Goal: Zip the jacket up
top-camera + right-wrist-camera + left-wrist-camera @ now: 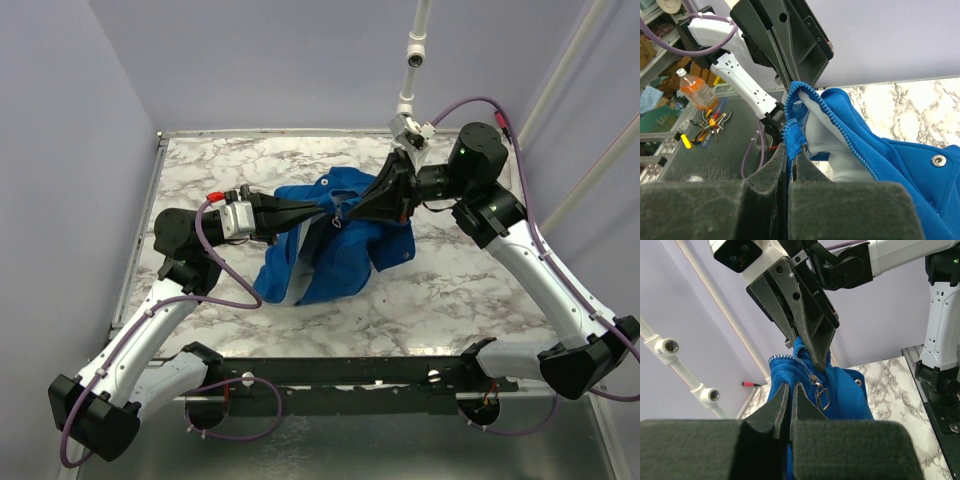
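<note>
– While the left tool (320, 215) and the right tool (348, 212) meet over the marble table (480, 290), where is the jacket (345, 255)?

– It is in the centre of the top view, bunched and held up by its upper edge. The blue body sags toward the lower left of the frame and rests on the table. Its pale lining (825, 130) shows in the right wrist view.

– How do the tools stand?

– The left tool reaches in from the left of the frame and the right tool from the upper right, their tips almost touching. Each is pinched narrow on the jacket's blue edge, closed tight on cloth.

– Are there any containers?

– A bottle (694, 92) with orange contents, a green basket and brown bins, at the left edge of the right wrist view, off the table.

– What does the coming move turn on?

– The zipper. In the left wrist view its teeth (782, 357) run from centre-left down to the slider (816, 376), which sits right at the right tool's tip. The pull ring (823, 396) hangs just below it, just right of the left tool. The right tool looks nearer the slider, so it would likely drive while the left tool keeps the edge taut along the teeth. Whether the slider itself is pinched cannot be told.
</note>
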### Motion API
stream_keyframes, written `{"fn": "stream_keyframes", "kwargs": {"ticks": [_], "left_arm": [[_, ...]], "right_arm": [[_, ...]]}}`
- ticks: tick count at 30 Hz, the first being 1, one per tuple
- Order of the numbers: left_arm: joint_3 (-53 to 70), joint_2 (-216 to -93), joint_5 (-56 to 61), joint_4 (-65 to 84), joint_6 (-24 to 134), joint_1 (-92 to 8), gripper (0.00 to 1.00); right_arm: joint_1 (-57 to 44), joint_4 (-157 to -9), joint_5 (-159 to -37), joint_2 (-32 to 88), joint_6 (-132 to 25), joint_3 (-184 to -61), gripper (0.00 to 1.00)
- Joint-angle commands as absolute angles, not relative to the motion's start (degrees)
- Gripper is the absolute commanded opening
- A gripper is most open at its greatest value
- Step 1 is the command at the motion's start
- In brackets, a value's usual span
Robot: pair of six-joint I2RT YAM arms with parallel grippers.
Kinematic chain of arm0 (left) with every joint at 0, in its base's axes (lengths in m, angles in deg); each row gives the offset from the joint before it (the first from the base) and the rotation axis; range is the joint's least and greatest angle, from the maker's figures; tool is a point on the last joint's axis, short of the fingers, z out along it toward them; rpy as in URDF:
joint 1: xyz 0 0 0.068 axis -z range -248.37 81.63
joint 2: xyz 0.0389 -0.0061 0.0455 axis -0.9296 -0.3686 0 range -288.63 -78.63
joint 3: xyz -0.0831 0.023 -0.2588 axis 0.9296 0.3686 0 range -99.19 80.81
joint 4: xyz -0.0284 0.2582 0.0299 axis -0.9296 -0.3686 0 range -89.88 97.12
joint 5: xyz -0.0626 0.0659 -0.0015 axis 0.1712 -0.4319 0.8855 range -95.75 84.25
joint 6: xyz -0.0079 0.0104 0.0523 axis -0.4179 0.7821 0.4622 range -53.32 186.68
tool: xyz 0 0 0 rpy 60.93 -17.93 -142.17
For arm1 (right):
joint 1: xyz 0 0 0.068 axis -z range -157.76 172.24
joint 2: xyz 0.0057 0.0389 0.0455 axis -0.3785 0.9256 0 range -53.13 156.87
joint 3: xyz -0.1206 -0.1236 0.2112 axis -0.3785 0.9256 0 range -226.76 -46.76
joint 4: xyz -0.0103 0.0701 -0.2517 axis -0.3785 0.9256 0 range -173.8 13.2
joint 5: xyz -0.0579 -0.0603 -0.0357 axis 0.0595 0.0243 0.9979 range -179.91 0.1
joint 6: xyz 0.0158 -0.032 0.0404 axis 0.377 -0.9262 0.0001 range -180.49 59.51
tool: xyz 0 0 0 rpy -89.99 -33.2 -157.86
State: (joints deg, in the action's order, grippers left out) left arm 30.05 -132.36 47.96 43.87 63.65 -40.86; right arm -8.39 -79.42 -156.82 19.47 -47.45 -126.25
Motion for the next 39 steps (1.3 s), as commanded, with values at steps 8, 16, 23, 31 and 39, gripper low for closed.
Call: {"fn": "stream_keyframes", "kwargs": {"ticks": [8, 16, 23, 31, 39], "left_arm": [[28.7, -132.2, 49.3, 47.6, 63.4, -40.4, 0.0], [28.9, -132.2, 48.7, 48.4, 62.8, -40.4, 0.0], [29.0, -132.2, 48.9, 48.4, 62.7, -40.4, 0.0], [29.0, -132.2, 49.0, 48.4, 63.0, -40.4, 0.0], [29.0, -132.2, 49.0, 48.4, 63.3, -40.4, 0.0]], "right_arm": [[-8.2, -81.3, -161.4, 18.7, -46.7, -125.7, 0.01], [-8.2, -81.2, -160.4, 19.4, -47.0, -126.0, 0.01], [-8.2, -82.3, -160.9, 20.2, -45.9, -127.4, 0.01], [-8.3, -85.2, -162.0, 20.5, -43.6, -128.9, 0.01], [-8.3, -87.0, -163.5, 19.8, -42.5, -128.2, 0.01]]}}
